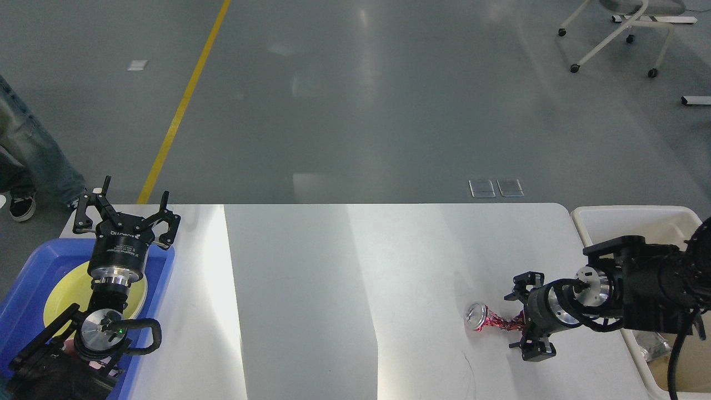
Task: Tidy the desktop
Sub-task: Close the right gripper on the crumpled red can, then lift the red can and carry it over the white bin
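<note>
The white desktop (333,289) spans the middle of the head view. A crushed red can (491,320) with a silver top lies on its side on the desktop's right part. My right gripper (511,320) is open, with its fingers spread wide on either side of the can's crushed end; no grip shows. My left gripper (135,190) is open and empty, pointing away from me above the far edge of the blue tray (22,294).
The blue tray at the left holds a yellow plate (64,297). A cream-white bin (627,219) stands off the desktop's right edge with a crumpled silvery thing (655,347) inside. A person's legs (28,166) stand at far left. A chair (616,33) is far back right.
</note>
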Motion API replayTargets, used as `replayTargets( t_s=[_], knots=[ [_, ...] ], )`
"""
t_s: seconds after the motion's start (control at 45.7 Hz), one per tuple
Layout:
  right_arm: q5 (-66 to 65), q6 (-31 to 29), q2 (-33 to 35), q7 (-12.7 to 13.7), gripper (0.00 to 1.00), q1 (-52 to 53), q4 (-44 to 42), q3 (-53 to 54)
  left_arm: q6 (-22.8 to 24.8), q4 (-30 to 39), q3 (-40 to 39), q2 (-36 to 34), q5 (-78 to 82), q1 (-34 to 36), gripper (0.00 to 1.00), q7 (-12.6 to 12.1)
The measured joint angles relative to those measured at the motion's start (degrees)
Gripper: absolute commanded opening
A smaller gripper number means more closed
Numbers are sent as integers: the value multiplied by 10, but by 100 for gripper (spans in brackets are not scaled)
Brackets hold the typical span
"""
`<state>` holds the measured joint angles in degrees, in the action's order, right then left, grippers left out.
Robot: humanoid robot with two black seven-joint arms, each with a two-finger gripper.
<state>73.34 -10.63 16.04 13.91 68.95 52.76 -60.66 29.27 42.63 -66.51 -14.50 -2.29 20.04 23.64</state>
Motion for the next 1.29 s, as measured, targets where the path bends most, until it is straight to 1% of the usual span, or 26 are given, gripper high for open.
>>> replayTargets(
  t_s=[0.022,0.044,0.153,0.219,0.372,0.394,1.006,1.137,1.29],
  knots=[
    [0,1,0,0,72,-1,-1,0,0,0,0,0,0,0,97,0],
    [0,2,0,0,67,-3,-3,1,0,0,0,0,0,0,97,0],
    [-1,4,0,0,49,-5,-4,1,0,0,0,0,0,0,97,0],
    [-2,4,0,-1,40,-5,-5,1,0,0,0,0,0,0,97,0],
    [-5,2,0,-1,2,-6,-6,1,0,0,0,0,0,0,97,0],
    [-6,1,0,-1,0,-6,-6,1,0,0,0,0,0,0,97,0],
    [-22,-10,-3,0,0,12,7,-1,0,0,0,0,0,0,97,0],
    [-105,-16,10,1,0,61,52,-5,0,0,0,0,0,0,97,0],
    [-217,-43,52,2,0,137,125,-15,0,0,0,0,0,0,97,0]
  ],
)
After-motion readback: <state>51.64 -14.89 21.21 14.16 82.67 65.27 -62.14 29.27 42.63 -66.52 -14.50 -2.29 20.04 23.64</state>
